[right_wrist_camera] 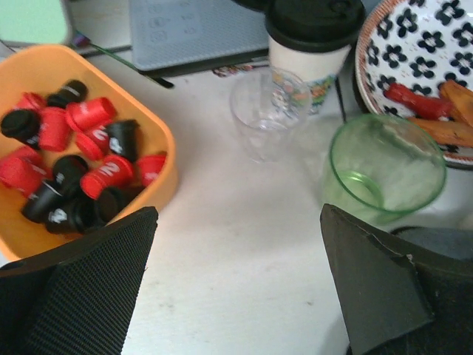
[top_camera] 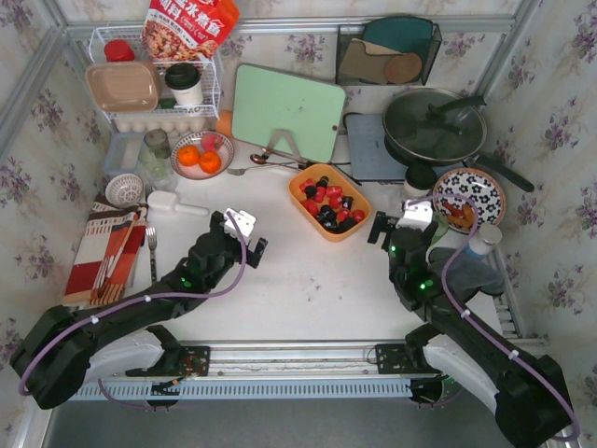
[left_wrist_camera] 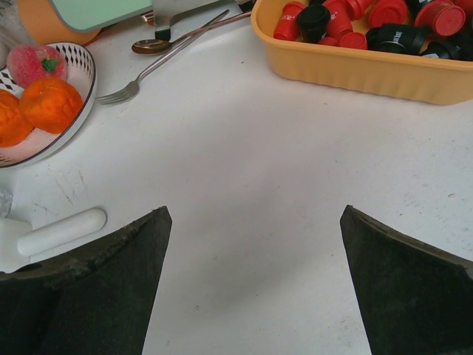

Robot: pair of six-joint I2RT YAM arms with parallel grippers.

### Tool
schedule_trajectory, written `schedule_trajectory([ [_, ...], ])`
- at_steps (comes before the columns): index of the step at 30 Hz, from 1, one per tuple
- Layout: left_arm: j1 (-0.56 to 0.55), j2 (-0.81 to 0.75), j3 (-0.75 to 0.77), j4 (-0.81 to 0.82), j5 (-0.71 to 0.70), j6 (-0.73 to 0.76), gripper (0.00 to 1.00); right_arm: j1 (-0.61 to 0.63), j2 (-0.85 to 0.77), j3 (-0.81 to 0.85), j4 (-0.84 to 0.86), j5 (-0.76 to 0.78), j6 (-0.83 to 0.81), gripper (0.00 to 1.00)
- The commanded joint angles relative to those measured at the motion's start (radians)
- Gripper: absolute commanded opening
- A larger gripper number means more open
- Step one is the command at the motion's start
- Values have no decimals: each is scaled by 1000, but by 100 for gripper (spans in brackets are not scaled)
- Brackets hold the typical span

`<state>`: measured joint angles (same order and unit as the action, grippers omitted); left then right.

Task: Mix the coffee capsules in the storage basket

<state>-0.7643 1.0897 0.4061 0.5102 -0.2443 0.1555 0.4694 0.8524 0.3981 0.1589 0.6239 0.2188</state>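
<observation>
The orange storage basket [top_camera: 359, 230] sits at the table's middle, slightly right, holding several red and black coffee capsules [top_camera: 330, 203] in a loose mixed heap. My left gripper [top_camera: 244, 233] is open and empty over bare white table, to the left of and nearer than the basket. In the left wrist view the gripper [left_wrist_camera: 255, 211] is wide open, with the basket [left_wrist_camera: 355, 70] and capsules [left_wrist_camera: 332, 18] at the upper right. My right gripper [top_camera: 396, 229] is open and empty just right of the basket. In the right wrist view the gripper [right_wrist_camera: 238, 209] has the basket [right_wrist_camera: 164, 174] and capsules [right_wrist_camera: 81, 155] at the left.
A bowl of oranges [top_camera: 201, 155], a fork [left_wrist_camera: 129, 87] and a spoon lie to the left. A green cup [right_wrist_camera: 384, 166], a clear cup [right_wrist_camera: 270, 111] and a lidded coffee cup [right_wrist_camera: 314, 37] stand right of the basket, near a patterned plate [top_camera: 469, 196]. A cutting board [top_camera: 287, 112] and a pan [top_camera: 434, 126] are behind.
</observation>
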Motion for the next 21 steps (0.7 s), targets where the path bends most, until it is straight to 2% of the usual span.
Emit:
schedule_trajectory([
  [1,2,-5,17,-23,12,-17,99,-1,-76,-104,107,72,-104,100],
  [9,2,3,38,-62,22,-19,99,0,-197,-382,384,142,-150,100],
  [15,2,28,52,-68,31,-22,99,0,-206,-387,388,115,-164,100],
  [18,2,39,58,-75,30,-20,99,-2,-158,-374,403,107,-167,100],
  [21,2,43,59,-76,30,-20,99,-4,-85,-377,500,111,-224,100],
])
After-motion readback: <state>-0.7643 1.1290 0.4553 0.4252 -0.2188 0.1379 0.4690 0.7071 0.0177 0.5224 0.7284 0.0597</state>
